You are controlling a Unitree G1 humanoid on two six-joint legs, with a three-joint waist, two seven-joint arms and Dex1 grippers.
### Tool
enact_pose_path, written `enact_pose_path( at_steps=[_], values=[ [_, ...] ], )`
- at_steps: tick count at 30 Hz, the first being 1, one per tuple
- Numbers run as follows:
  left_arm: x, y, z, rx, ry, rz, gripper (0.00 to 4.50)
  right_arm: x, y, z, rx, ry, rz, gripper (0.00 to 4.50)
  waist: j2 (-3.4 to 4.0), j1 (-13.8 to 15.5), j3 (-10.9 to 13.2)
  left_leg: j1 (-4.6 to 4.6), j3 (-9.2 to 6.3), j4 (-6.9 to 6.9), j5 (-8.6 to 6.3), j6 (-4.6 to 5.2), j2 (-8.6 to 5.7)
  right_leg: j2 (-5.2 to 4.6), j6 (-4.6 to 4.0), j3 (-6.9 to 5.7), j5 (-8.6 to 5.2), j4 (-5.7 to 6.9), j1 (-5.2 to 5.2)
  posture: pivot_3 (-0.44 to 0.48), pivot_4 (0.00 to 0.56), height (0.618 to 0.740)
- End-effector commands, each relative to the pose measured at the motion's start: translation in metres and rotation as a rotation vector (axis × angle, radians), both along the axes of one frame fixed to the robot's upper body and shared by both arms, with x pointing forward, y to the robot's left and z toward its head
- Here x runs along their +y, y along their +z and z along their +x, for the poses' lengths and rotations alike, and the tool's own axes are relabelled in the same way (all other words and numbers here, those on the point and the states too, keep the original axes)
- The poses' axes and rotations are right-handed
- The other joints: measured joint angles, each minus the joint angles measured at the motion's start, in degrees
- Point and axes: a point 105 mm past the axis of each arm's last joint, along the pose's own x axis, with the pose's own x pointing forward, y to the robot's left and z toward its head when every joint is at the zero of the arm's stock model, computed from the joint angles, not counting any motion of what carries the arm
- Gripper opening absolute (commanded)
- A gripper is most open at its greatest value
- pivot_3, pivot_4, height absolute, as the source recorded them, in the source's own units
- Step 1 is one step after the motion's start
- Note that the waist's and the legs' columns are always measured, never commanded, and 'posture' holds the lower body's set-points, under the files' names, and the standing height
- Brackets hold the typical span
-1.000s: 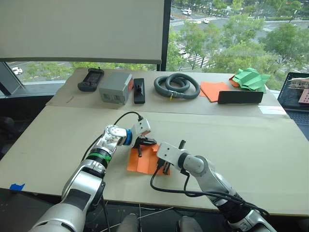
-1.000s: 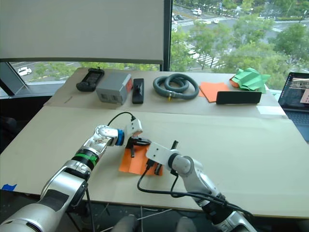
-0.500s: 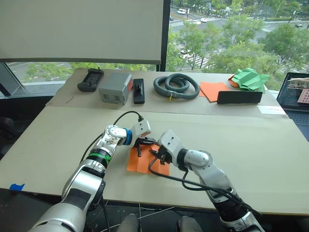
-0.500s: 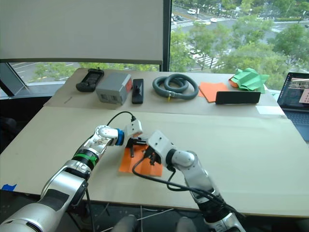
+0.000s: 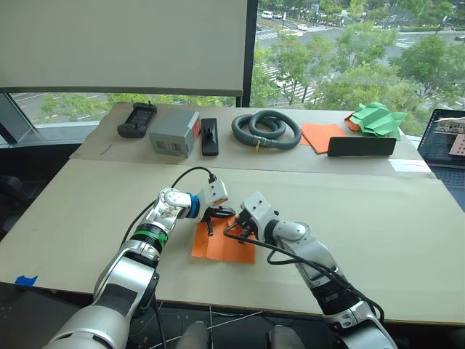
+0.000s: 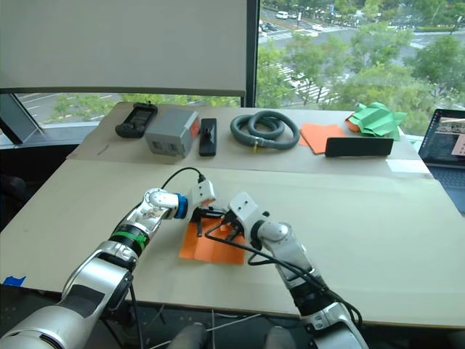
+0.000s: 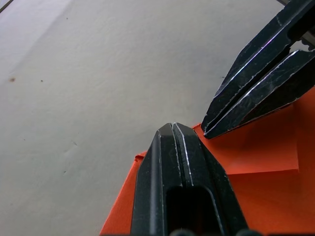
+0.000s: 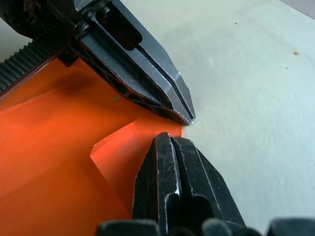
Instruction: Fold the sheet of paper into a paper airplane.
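The sheet of paper lies flat on the table, near the front edge, at about 7 o'clock from the middle of the table. One corner is folded over. The left gripper has its two fingers pressed tight together, tips on the far edge of the paper. The right gripper is pinched tight too, tips touching the folded corner. The two grippers almost touch, tip to tip. Far back at 12 o'clock sits a grey coiled hose. At 2 o'clock are green paper shapes.
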Motion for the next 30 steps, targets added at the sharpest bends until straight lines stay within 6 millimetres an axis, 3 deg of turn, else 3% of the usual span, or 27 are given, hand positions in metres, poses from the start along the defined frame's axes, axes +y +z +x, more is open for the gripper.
enact_pose_path(
  at_steps=[1,9,16,30],
  values=[
    [0.005,-0.016,-0.005,0.034,0.005,0.057,0.00,0.005,0.006,0.004,-0.035,0.009,0.005,0.04,0.00,-0.01,0.00,0.00,0.00,0.00,0.00,0.00,0.00,0.00,0.00,0.00,0.00,0.00,0.00,0.000,0.150,0.702],
    [0.004,-0.014,-0.004,0.026,0.001,0.060,0.00,0.001,-0.015,0.008,0.042,-0.034,-0.050,0.04,0.05,-0.21,-0.05,0.07,-0.01,0.00,0.00,0.00,0.00,0.00,0.00,0.00,0.00,0.02,0.01,0.000,0.150,0.702],
    [0.003,-0.014,-0.005,0.024,-0.008,0.061,0.00,-0.009,-0.041,-0.005,0.160,-0.042,-0.081,0.04,0.23,-0.46,-0.24,0.10,-0.02,0.01,0.00,-0.01,0.00,0.00,0.00,0.00,0.00,0.03,0.05,0.000,0.150,0.702],
    [0.003,-0.017,-0.007,0.026,-0.024,0.080,0.00,-0.030,-0.057,-0.029,0.240,-0.079,-0.109,0.04,0.28,0.12,-0.54,0.07,0.00,0.07,-0.02,-0.02,-0.01,0.00,0.01,0.00,-0.10,-0.02,0.12,0.000,0.150,0.702]
  ],
)
